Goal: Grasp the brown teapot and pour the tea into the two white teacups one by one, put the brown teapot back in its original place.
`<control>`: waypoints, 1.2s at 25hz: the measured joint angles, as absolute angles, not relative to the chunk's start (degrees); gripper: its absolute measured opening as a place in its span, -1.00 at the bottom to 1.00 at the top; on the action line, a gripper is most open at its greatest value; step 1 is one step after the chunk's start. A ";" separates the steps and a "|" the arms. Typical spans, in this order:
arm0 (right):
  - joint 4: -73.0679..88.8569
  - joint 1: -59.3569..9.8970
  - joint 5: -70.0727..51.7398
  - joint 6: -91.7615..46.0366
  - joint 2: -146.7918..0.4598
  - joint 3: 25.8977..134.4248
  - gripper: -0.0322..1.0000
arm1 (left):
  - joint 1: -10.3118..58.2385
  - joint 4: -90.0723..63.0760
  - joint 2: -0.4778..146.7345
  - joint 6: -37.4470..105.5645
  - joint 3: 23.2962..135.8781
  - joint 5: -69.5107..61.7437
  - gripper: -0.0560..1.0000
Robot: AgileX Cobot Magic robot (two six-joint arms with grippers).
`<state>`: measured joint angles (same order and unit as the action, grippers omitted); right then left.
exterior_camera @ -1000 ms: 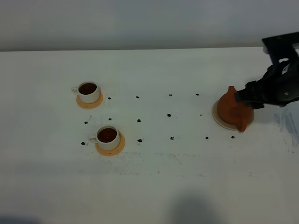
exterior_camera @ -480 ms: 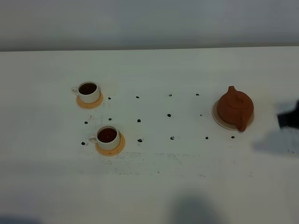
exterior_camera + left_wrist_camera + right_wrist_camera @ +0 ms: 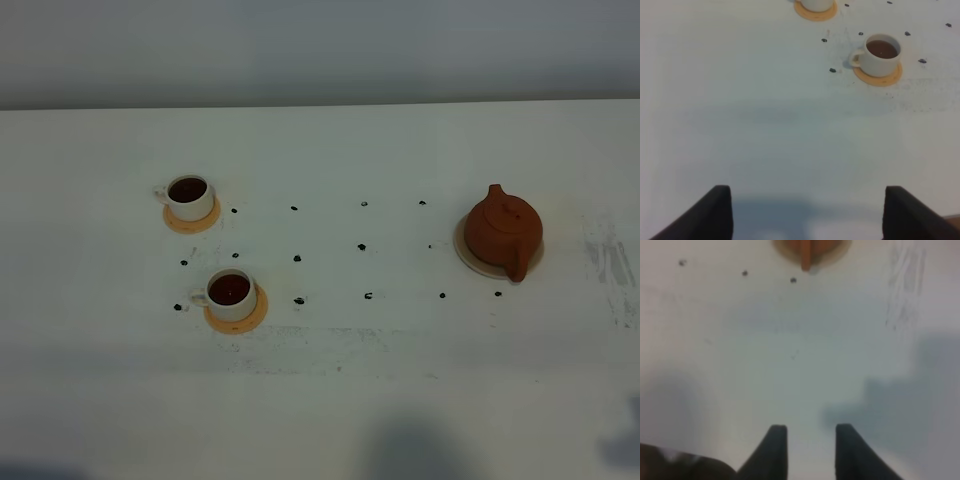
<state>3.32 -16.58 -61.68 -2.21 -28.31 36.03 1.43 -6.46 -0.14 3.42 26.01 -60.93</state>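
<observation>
Toward the right end of the white table (image 3: 330, 400), the brown teapot (image 3: 503, 232) sits upright on its cream saucer (image 3: 467, 254), lid on, spout pointing to the far edge and loop handle pointing to the near edge. No gripper touches it.

Toward the left end stand the two white teacups, each on an orange-tan coaster. The farther teacup (image 3: 189, 197) rests on its coaster (image 3: 205, 222) with its handle turned toward the left edge. The nearer teacup (image 3: 229, 294) sits on the second coaster (image 3: 255, 313), its handle also toward the left edge. Both cups hold dark tea. Small black marks (image 3: 297, 259) dot the tabletop in rows between the cups and the teapot, and faint grey scuffs (image 3: 610, 262) streak the surface near the right edge.

The left gripper (image 3: 807, 212) hangs above bare tabletop near the cups, its two dark fingers standing far apart with nothing between them.

The right gripper (image 3: 810, 450) is over bare table on the near side of the teapot, well apart from it. Its fingers are drawn close together, leaving a narrow gap with nothing in it. In its wrist view, only the teapot's handle and the saucer's rim show at the frame edge.
</observation>
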 joint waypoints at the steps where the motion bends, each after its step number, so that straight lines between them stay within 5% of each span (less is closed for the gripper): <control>1: 3.32 -16.58 -61.37 -2.89 -26.23 34.35 -0.54 | 1.43 -6.46 -0.14 3.42 26.01 -60.93 0.23; 17: 2.69 -16.58 -65.16 -5.82 -18.62 31.38 -0.56 | 1.43 -6.46 -0.14 3.42 26.01 -60.93 0.23; 30: 3.39 -4.87 -63.83 -5.72 -6.29 30.03 -0.57 | 1.43 -6.46 -0.14 3.42 26.01 -60.93 0.23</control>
